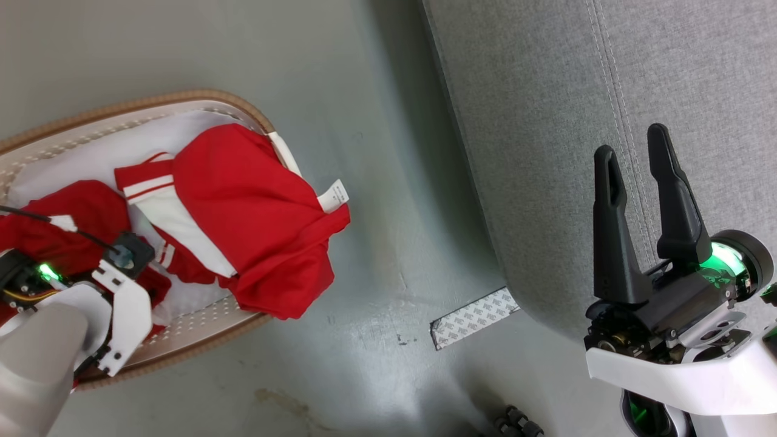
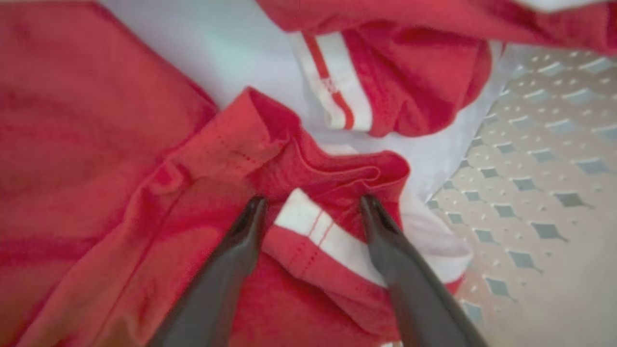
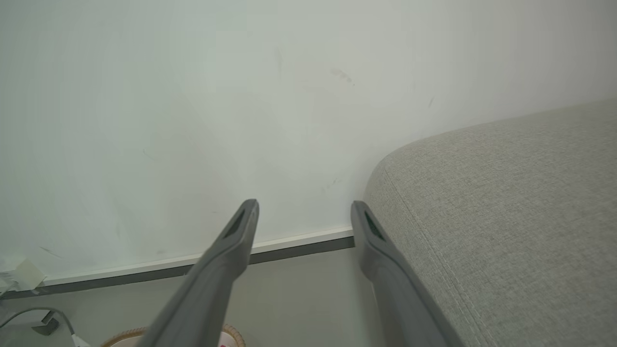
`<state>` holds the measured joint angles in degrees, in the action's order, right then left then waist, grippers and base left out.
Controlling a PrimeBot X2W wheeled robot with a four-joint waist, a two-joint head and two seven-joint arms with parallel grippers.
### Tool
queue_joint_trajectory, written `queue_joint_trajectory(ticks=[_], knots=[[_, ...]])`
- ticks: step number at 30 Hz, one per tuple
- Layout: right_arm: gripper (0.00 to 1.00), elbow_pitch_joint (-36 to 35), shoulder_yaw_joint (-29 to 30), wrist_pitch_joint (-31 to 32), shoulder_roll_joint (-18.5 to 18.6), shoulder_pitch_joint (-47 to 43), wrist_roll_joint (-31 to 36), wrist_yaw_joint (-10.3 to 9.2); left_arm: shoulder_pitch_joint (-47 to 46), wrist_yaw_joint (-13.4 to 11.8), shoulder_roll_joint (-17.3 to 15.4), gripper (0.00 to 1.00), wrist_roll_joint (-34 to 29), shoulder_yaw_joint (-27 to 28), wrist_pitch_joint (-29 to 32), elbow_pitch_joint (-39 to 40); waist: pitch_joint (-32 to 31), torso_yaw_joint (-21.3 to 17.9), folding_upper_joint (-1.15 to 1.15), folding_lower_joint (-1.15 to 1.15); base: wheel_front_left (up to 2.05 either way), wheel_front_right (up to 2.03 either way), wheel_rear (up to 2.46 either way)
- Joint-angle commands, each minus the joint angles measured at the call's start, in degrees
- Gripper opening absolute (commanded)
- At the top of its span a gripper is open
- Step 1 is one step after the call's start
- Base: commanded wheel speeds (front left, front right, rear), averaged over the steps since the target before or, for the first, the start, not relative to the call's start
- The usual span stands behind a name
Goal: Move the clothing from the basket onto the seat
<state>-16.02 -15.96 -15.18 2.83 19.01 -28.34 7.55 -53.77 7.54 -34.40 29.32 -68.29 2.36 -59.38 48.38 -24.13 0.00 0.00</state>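
Observation:
The red clothing [image 1: 243, 212] with white bands lies in the cream basket [image 1: 200, 331], one piece draped over its brown rim, another piece [image 1: 79, 227] further left. My left arm reaches down into the basket. In the left wrist view my left gripper [image 2: 313, 202] is open, its fingertips pressed into a red fold with a white band [image 2: 308, 219] between them. The grey seat [image 1: 607, 121] fills the upper right. My right gripper [image 1: 634, 152] hangs open over the seat's front edge, holding nothing; the right wrist view shows the right gripper [image 3: 303, 209] beside the seat [image 3: 506, 217].
Grey floor [image 1: 376, 182] separates basket and seat. A strip of patterned tape [image 1: 473, 315] lies on the floor by the seat's corner. A white lining cloth [image 2: 231, 58] covers the basket's bottom. A pale wall [image 3: 241, 96] with a skirting board stands behind.

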Motion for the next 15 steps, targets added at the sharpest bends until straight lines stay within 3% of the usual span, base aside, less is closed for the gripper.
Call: queue_joint_trajectory(ticks=[1,2,4,5,6,15], knots=[[1.00,-0.1,-0.1,0.0,0.1,0.9,-0.4,-0.12,-0.9,-0.1,-0.5,1.00,-1.1,-0.9,0.1,-0.8,0.2,-0.2,0.00,0.00,0.00,0.00,0.00],[1.00,-0.1,-0.2,0.0,0.1,0.9,-0.5,-0.12,-1.1,-0.1,-0.5,1.00,-1.3,-1.5,0.2,-1.1,0.3,-0.3,0.00,0.00,0.00,0.00,0.00],[1.00,0.0,-0.3,0.0,0.1,0.9,-0.4,-0.12,-1.4,-0.1,-0.3,0.46,-1.0,-2.1,0.5,-1.5,0.5,-0.5,0.00,0.00,0.00,0.00,0.00],[1.00,0.0,-0.4,0.0,0.1,0.9,-0.4,-0.12,-1.5,-0.1,-0.2,0.27,-0.6,-2.3,0.6,-1.7,0.5,-0.5,0.00,0.00,0.00,0.00,0.00],[1.00,0.1,-0.4,0.0,0.1,0.9,-0.4,-0.12,-1.6,-0.1,-0.1,0.00,-0.3,-2.6,0.6,-1.7,0.5,-0.5,0.00,0.00,0.00,0.00,0.00],[1.00,1.5,0.3,0.0,0.1,0.9,0.6,-0.12,-1.3,-0.1,0.8,0.00,2.5,-3.8,0.3,0.1,-1.8,0.5,0.00,0.00,0.00,0.00,0.00]])
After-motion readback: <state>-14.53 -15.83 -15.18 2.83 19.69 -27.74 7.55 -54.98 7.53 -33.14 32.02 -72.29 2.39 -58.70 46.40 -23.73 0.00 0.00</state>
